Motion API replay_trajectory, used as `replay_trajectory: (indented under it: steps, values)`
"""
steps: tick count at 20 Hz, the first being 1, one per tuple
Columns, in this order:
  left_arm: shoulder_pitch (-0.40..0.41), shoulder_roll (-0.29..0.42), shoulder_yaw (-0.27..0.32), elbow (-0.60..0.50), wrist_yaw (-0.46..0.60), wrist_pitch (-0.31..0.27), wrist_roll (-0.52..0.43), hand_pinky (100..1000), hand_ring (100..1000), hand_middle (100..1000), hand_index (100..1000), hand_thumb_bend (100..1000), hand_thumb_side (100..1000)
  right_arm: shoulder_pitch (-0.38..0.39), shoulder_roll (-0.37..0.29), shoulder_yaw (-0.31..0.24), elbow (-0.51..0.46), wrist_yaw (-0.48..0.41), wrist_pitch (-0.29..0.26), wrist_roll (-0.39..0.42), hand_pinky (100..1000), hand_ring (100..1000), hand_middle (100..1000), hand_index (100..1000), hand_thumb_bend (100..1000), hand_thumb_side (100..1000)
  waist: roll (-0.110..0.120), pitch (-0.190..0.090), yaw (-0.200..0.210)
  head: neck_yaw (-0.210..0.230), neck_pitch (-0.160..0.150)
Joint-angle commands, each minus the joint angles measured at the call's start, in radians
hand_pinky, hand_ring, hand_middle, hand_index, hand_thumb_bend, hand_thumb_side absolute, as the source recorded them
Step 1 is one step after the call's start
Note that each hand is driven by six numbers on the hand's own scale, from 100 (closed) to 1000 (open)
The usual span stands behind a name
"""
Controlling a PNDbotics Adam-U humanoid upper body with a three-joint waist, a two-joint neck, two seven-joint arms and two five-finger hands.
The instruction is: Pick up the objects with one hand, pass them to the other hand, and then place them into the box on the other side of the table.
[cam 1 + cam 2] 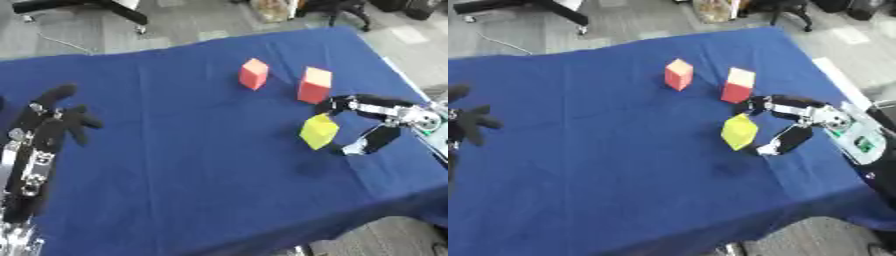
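blue cloth covered the counter [192, 165], with the yellow block [318, 131] raised near its right side, tilted on a corner and casting a shadow on the cloth below. the right hand [385, 117] held it, fingers [337, 103] curled over the top and thumb under, so the block sat pinched between them. two red blocks with pale tops stood apart farther back: the left red block [253, 74] and the right red block [313, 85], the latter just beyond the working hand. the left hand [48, 131] rested at the left edge, fingers straight and spread, holding nothing. no box showed in either view. judgement: the pick appeared made and the handover was due; it would go best by carrying the block toward centre, clear of the right red block, and presenting a free face for the left hand to close on before release.
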Motion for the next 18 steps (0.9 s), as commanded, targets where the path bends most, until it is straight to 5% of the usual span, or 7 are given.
replay_trajectory:
  steps: [1,18]
  values:
    - [-0.014,0.005,-0.002,-0.021,0.005,-0.001,-0.004,925,589,336,864,412,768,-0.021,-0.022,-0.017,0.019,0.008,-0.004,-0.019,874,1000,941,904,412,363,0.0,-0.006,0.001,-0.004,-0.002]
    - [-0.017,0.002,-0.005,-0.023,0.008,0.0,-0.007,925,589,337,864,411,768,-0.062,-0.009,-0.013,0.108,0.033,-0.03,-0.007,877,1000,937,875,394,363,0.003,-0.002,0.009,-0.015,-0.002]
